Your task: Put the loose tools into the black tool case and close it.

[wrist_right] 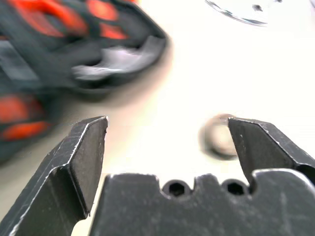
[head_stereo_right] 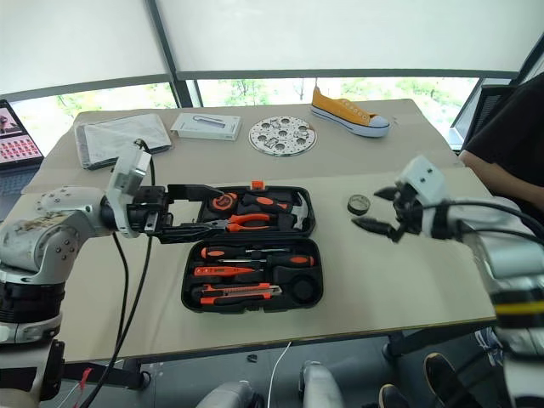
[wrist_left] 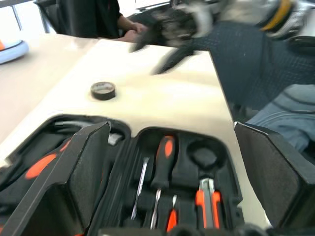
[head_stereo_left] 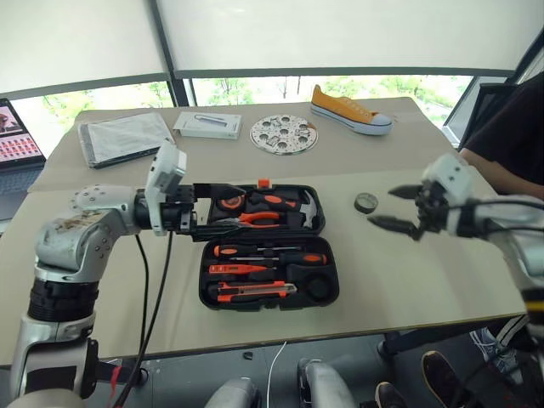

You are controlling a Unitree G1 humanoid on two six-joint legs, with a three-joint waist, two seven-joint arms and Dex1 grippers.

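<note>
1. We counted one open case [head_stereo_left: 269, 293] mid-table holding two screwdrivers [head_stereo_left: 280, 256], one tester [head_stereo_left: 238, 269], one knife [head_stereo_left: 255, 291].
2. One tape roll [head_stereo_left: 366, 202] lay outside, right of the case.
3. Left gripper [head_stereo_left: 219, 206] and right gripper [head_stereo_left: 399, 208]: both jaws spread, empty.
4. We read no writing.

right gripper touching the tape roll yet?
Apart. In the left eye view, bare table separates the right gripper from the tape roll; its fingers stand open, holding nothing.

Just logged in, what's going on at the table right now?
The black tool case lies open with the screwdrivers and knife in their slots. The small black tape roll sits on the table to its right. The right pincer is open beside the roll; the left pincer is open over the case's far half.
</note>
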